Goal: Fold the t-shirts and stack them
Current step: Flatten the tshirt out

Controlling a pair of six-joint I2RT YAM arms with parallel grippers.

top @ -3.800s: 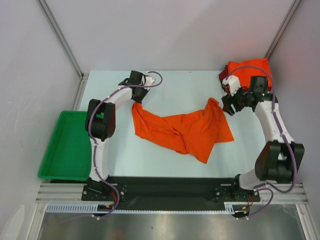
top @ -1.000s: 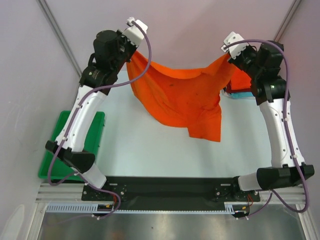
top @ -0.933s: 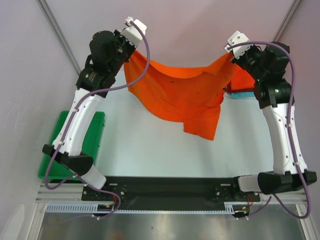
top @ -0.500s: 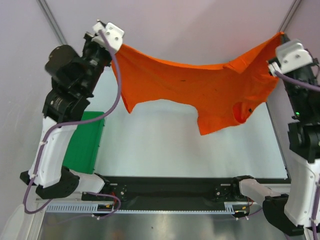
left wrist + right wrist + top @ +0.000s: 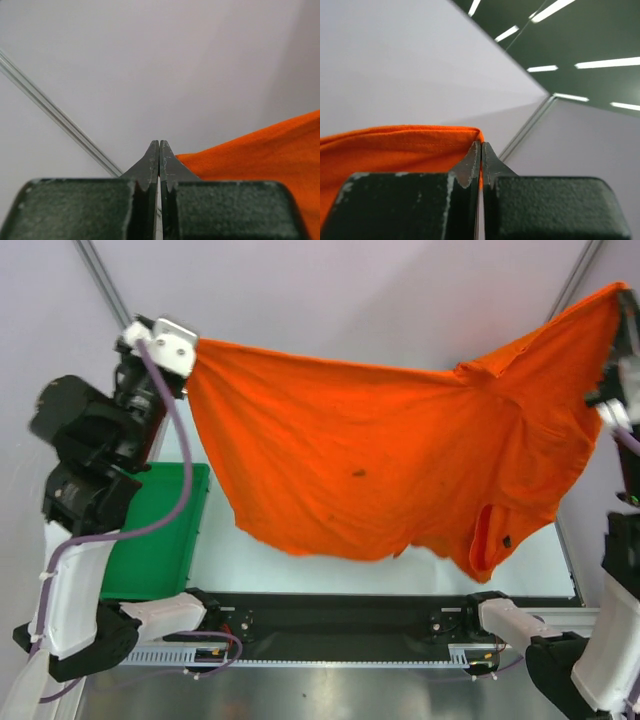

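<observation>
Top external, orange t-shirt [image 5: 380, 440] stretched aloft, left hand [image 5: 159, 155] and right hand [image 5: 481, 152] each pinching a corner

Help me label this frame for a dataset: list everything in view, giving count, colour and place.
shirt: one, bright orange with a few small dark specks, spread in the air above the table, hanging from its two upper corners
tray: one, green, at the left side of the table, partly behind the left arm
table: one, pale, below the shirt
left arm: one, white and black, raised at the left edge
right arm: one, white and black, raised at the right edge, partly out of view
left claw: one, dark, shut on the shirt's left corner
right claw: one, dark, shut on the shirt's right corner
</observation>
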